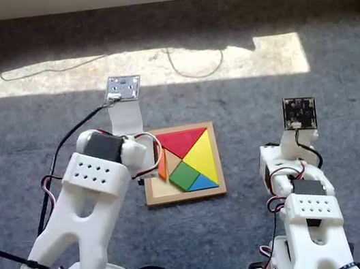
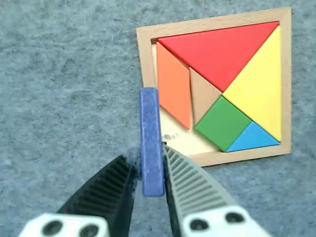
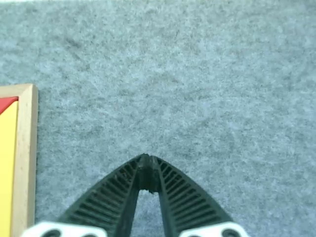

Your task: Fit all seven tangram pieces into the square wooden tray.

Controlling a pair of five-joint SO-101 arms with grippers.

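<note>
The square wooden tray (image 1: 214, 158) lies on the grey carpet between the arms. It holds red (image 2: 222, 49), yellow (image 2: 259, 94), orange (image 2: 173, 86), tan (image 2: 202, 96), green (image 2: 222, 123) and light blue (image 2: 252, 138) pieces; a bare gap (image 2: 182, 138) remains at one corner. My left gripper (image 2: 150, 153) is shut on a dark blue piece (image 2: 149, 138), held on edge above the tray's rim beside the orange piece. My right gripper (image 3: 147, 170) is shut and empty over bare carpet, off to the side of the tray's rim (image 3: 27, 148).
Grey carpet (image 1: 277, 56) surrounds the tray, with a sunlit band and thin cables (image 1: 190, 70) at the back. The left arm's body (image 1: 92, 190) overhangs the tray's left edge in the high view. The right arm (image 1: 303, 190) stands right of the tray.
</note>
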